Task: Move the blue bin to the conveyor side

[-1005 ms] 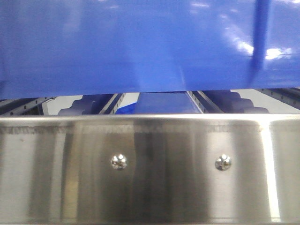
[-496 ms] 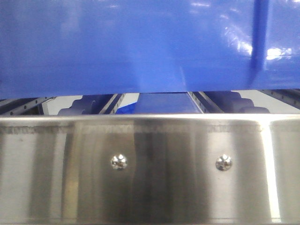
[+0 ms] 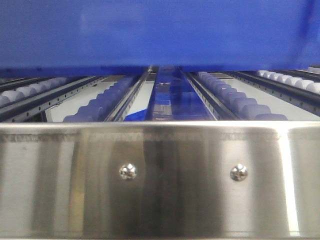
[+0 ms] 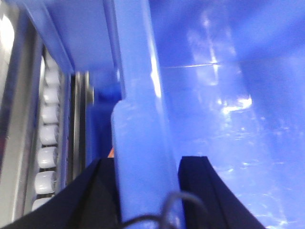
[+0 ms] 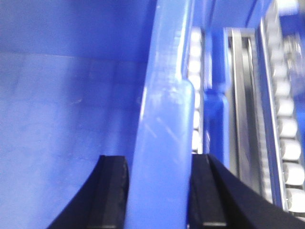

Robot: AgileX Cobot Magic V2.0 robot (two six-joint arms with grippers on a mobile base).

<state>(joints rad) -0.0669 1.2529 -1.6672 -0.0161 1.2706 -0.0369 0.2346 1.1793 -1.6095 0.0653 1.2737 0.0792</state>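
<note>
The blue bin point(image 3: 160, 35) is held from both sides. My left gripper point(image 4: 147, 195) straddles its thick rim, with one black finger point(image 4: 93, 195) outside the wall and the other inside, both pressed against the plastic. My right gripper point(image 5: 157, 195) clamps the opposite rim the same way, its fingers point(image 5: 112, 191) drawn narrow around it. In both wrist views the bin's glossy inner walls catch the light. From the front, the bin fills the top of the view as a broad blue band, its lower edge above the roller tracks point(image 3: 235, 97), which run back underneath it. White rollers point(image 4: 46, 138) lie just beside the bin's outer wall by my left gripper, and another row sits by my right. Nearest the front camera stands the rack's steel front plate point(image 3: 160, 200), with two screws point(image 3: 127, 171) set in it.
</note>
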